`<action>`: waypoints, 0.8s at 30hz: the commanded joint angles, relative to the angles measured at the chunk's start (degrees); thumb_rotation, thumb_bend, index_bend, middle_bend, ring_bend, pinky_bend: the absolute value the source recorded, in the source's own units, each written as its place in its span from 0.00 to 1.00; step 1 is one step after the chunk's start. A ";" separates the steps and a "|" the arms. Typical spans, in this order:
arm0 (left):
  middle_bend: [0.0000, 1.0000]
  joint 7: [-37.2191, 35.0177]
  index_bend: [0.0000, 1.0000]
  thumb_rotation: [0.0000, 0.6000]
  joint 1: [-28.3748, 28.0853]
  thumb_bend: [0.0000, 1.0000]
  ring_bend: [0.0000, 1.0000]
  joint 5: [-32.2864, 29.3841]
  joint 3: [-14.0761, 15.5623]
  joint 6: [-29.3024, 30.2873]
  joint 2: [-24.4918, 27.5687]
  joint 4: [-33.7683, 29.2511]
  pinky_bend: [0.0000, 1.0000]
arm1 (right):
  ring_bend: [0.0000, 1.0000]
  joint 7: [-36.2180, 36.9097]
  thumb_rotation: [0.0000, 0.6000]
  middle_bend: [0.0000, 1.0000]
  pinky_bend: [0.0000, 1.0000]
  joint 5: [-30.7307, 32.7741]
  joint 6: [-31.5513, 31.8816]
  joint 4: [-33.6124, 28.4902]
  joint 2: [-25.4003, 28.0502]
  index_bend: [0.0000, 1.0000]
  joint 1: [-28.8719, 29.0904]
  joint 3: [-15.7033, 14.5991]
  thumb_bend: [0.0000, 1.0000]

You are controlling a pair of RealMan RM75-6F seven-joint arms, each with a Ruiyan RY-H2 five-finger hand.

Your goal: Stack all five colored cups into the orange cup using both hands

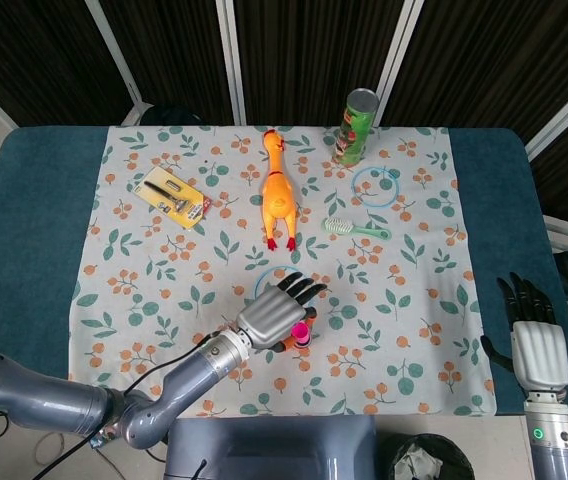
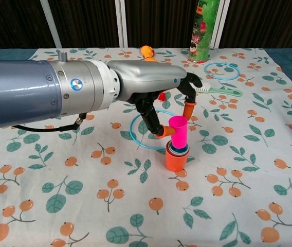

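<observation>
Holding: left robot hand (image 2: 172, 110) pinches a pink cup (image 2: 178, 132) between its fingertips (image 2: 162, 132), just above the stack.
Stack: orange cup (image 2: 176, 159) stands upright on the desk (image 2: 58, 200), near the front middle, with smaller cups nested inside; blue and green rims show at its mouth.
Why held so: pink cup hangs upright, base dipping into the stack's mouth, so it looks ready to drop straight in.
Grip reason: a light pinch near the rim leaves the cup's lower part free to enter.
Right robot hand (image 1: 528, 335): rests at the desk's far right edge, fingers apart, holding nothing, well apart from the cups.
Nearby: a blue ring (image 2: 141, 135) lies flat just behind the stack; a rubber chicken (image 1: 276, 192) lies farther back.
Progress: seemingly the last cup, not yet released.
</observation>
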 commanded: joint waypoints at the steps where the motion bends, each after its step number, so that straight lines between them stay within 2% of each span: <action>1: 0.03 0.02 0.49 1.00 -0.07 0.37 0.00 0.26 0.06 0.38 0.03 0.02 0.00 | 0.00 -0.06 1.00 0.00 0.12 0.04 -0.01 0.06 -0.09 0.08 -0.02 0.04 0.33; 19: 0.03 1.01 0.49 1.00 -0.94 0.36 0.00 -0.49 1.41 0.75 -0.66 0.74 0.00 | 0.00 -0.15 1.00 0.00 0.12 0.34 -0.29 -0.11 0.04 0.08 -0.19 0.25 0.33; 22: 0.03 1.57 0.44 1.00 -1.16 0.36 0.00 -1.09 1.79 0.81 -0.80 0.95 0.00 | 0.00 -0.01 1.00 0.00 0.12 0.31 -0.46 -0.10 0.12 0.10 -0.18 0.21 0.33; 24: 0.03 1.96 0.37 1.00 -1.34 0.34 0.00 -1.36 2.11 0.70 -1.09 1.23 0.00 | 0.00 -0.01 1.00 0.00 0.12 0.36 -0.58 -0.17 0.28 0.10 -0.19 0.20 0.33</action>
